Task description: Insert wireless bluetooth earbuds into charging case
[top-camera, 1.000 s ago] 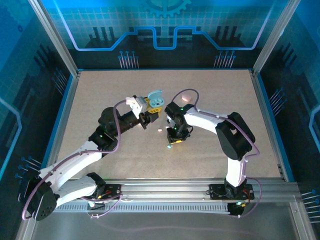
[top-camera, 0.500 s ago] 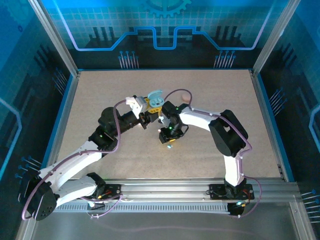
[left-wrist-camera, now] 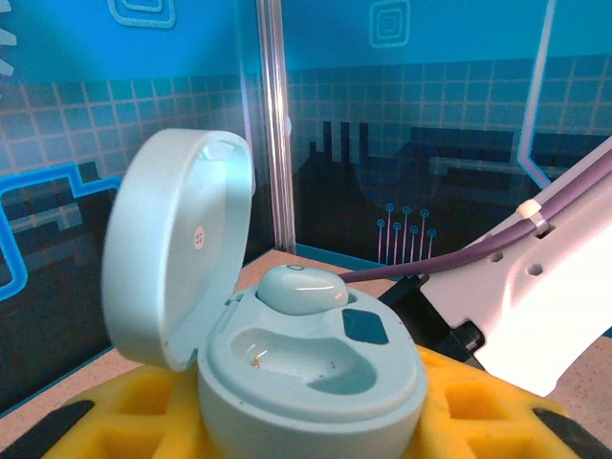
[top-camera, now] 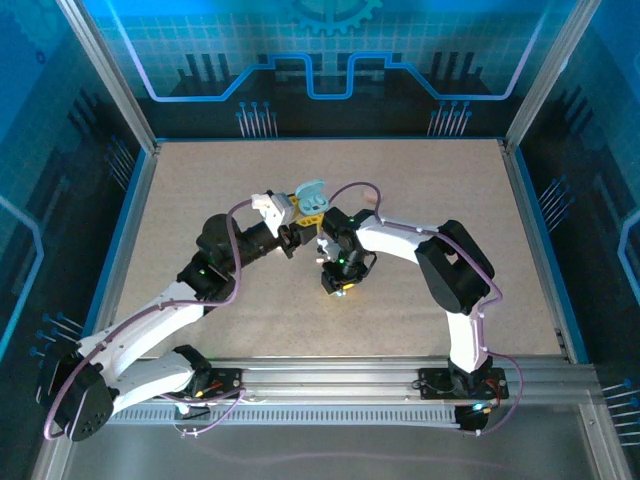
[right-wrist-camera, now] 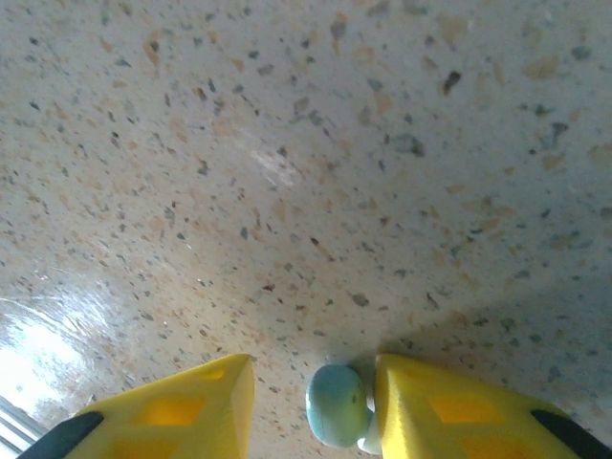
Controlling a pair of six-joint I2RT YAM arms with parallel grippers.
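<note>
- Earbud: pale blue, lying on the worktop between my right gripper's yellow fingers. It sits hard against one finger, with bare worktop between it and the other.
- That gripper is released: the jaws stand apart and nothing is pinched yet.
- Case: my left gripper is clenched on its base and holds it up off the worktop. The lid is tipped back.
- One twin bud is seated in the far socket; the near socket is empty.
- Step, as I judge it: picking up the second bud, about halfway through this case.
- Next move calls for centring the jaws on the bud, closing gently so the glossy piece does not squirt out, then lifting and turning it to suit the empty socket.
- Room: my right arm's white link and purple cable pass close beside the case, so the approach there is tight.
- Around both arms the worktop lies open, and its framed edges are well apart from us.
</note>
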